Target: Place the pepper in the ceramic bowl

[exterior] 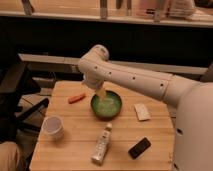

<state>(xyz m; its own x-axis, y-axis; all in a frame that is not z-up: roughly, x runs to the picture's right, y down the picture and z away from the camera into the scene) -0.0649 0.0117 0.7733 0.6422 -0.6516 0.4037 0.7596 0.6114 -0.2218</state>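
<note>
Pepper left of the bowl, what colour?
Slim pepper: orange-red, camera view. Hand hangs over round dark-green ceramic bowl.

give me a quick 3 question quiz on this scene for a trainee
1. True or false: the pepper lies in the bowl.
2. Which is nearest the cup? A tube; B phone; C white packet.
3. Fill in: the gripper hangs over the ____.
Key: 1 false, it lies left of the bowl; 2 A; 3 bowl.
</note>
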